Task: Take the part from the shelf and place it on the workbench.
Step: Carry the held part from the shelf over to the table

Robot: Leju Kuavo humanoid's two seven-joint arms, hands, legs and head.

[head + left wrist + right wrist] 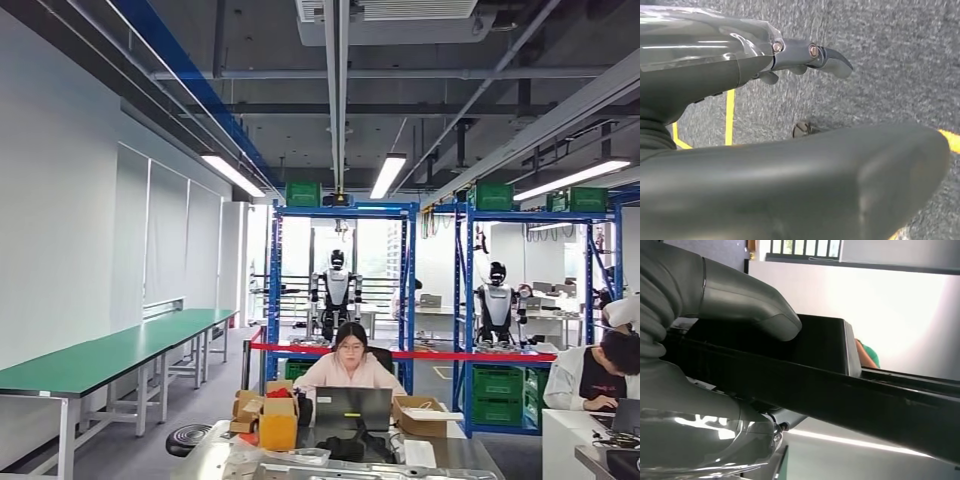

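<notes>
The right hand (721,365) grips a long black part (828,375), the thick grey thumb lying over one face and the fingers tucked under the other; the part is a dark, smooth, flat-edged bar with a raised block section, running well past the hand across the right wrist view. The left hand (764,115) hangs over grey carpet crossed by yellow floor tape (729,117), fingers straight and apart from the thumb, holding nothing.

In the head view, nearest is a cluttered desk (453,455) with open cardboard boxes (260,408), a yellow box (278,425) and a laptop (353,407), with a person (349,362) seated behind it. A long green workbench (113,352) runs along the left wall. Further back stand blue shelves (341,290) with green crates (496,395) on the lower tier and more on top; what the crates hold cannot be told. Two humanoid robots (336,295) stand among the shelves.
</notes>
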